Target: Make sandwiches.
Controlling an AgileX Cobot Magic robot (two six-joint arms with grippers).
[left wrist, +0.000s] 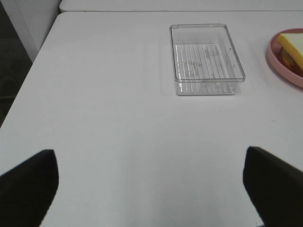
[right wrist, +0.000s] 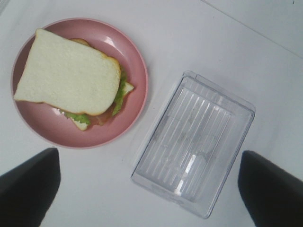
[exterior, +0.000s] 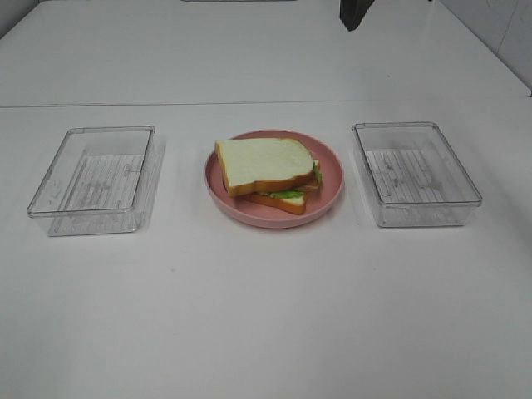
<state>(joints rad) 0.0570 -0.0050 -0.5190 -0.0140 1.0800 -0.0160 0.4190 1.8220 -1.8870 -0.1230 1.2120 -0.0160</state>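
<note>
Sandwich stacked on the plate, both arms clear and holding nothing.

Nearest in the high view is bare white table [exterior: 266,316]. Beyond it, across the middle of the frame, stand three things well apart: a clear tray [exterior: 93,179] at left, the pink plate [exterior: 331,179] at centre carrying the sandwich [exterior: 266,162], and a second clear tray [exterior: 414,172] at right. The top bread slice sits skewed over the lower one, with lettuce [exterior: 287,194] and a brownish filling poking out at its lower right edge. At the top edge a dark arm part [exterior: 356,12] shows. The left gripper [left wrist: 151,184] and the right gripper [right wrist: 149,184] each stand spread wide with nothing between their fingers. The likely risk: the offset top slice may slide off if the plate is nudged, as nothing pins it.
</note>
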